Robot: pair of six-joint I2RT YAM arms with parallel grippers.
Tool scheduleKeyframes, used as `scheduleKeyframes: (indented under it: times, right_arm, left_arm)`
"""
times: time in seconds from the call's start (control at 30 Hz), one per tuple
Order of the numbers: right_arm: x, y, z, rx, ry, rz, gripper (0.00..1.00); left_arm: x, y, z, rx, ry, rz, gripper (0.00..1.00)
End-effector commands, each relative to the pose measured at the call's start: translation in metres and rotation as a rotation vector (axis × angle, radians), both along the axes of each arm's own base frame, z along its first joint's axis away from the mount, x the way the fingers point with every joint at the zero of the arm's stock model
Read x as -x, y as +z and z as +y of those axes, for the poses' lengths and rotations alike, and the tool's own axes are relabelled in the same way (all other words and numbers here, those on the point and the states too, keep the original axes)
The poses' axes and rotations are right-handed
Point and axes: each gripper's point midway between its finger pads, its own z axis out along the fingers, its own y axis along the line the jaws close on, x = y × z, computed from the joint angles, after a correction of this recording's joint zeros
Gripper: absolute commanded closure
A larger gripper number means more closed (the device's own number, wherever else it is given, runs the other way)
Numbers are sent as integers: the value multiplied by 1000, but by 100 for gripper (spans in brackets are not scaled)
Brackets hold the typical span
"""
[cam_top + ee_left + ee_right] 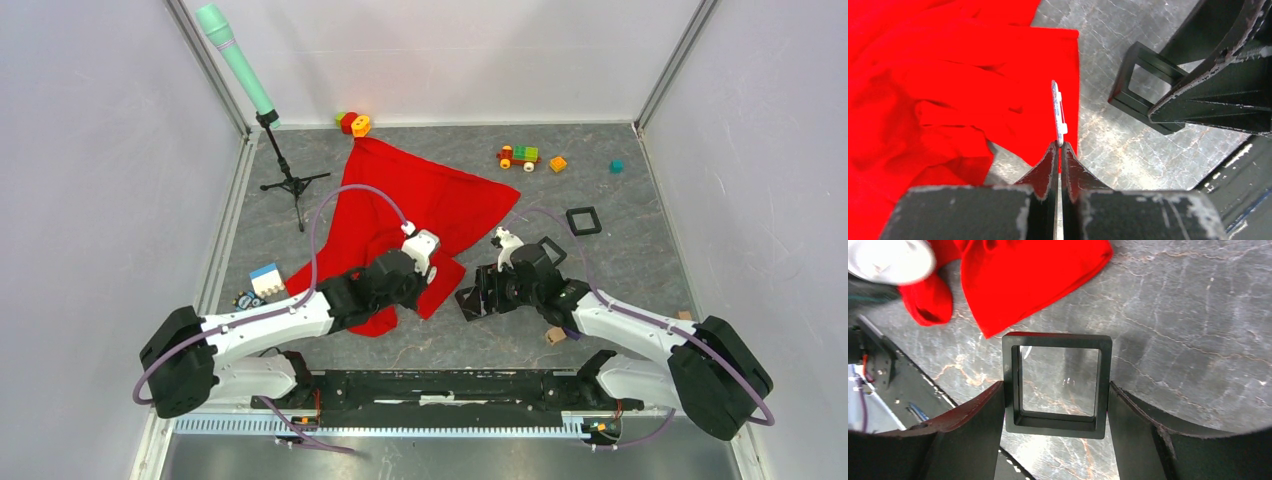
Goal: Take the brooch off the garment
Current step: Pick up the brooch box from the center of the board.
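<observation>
Left gripper (1058,148): fingertips pressed together, pinching the lower edge of the brooch (1058,112), a thin pale disc seen edge-on. The brooch stands upright from the tips, in front of the right-hand edge of the red garment (948,75). You cannot tell from here whether its pin is clear of the cloth or caught in it. No fabric looks tented up toward it, so my read is free, or nearly so.

Right gripper (1055,390): spread only as wide as the black square frame (1055,341), 1 finger against each side, holding it low over the grey table (1173,315) just beside the garment's corner. The frame has a clear pane in the middle.

Progress, as a judgement: grasp done; detaching is likely done or at its last stage. Left for you: confirm separation, then carry the brooch off the cloth. The frame held close by may be where it goes, but the task line does not say so.

Views compared:
- Left wrist: shows the brooch edge-on. It also shows the frame and the right arm's fingers (1218,100) just beside it.
- Right wrist: shows the frame grip and pane. The brooch is the blurred white shape (888,260) at top left.
- Top: brooch visible as a white oval at the left gripper's tips. Both grippers sit near together at the garment's near-right corner, and a 2nd black frame (583,210) lies apart to the right.
</observation>
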Motion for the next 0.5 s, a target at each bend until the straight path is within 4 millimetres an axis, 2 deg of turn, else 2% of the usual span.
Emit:
scheduleKeyframes:
  times: [0.0, 0.17, 0.27, 0.47]
  right_arm:
    - [-4, 20, 17, -121, 3, -19, 29]
    - [-11, 28, 12, -172, -63, -65, 31]
    - [-16, 32, 9, -185, -91, -98, 32]
    - [-21, 40, 10, -212, -101, -146, 33]
  left_arm:
    - [8, 11, -27, 189, -24, 39, 98]
    - [4, 5, -18, 344, 132, 241, 98]
    - [7, 18, -22, 512, 124, 333, 98]
    - [18, 33, -34, 653, 63, 494, 98]
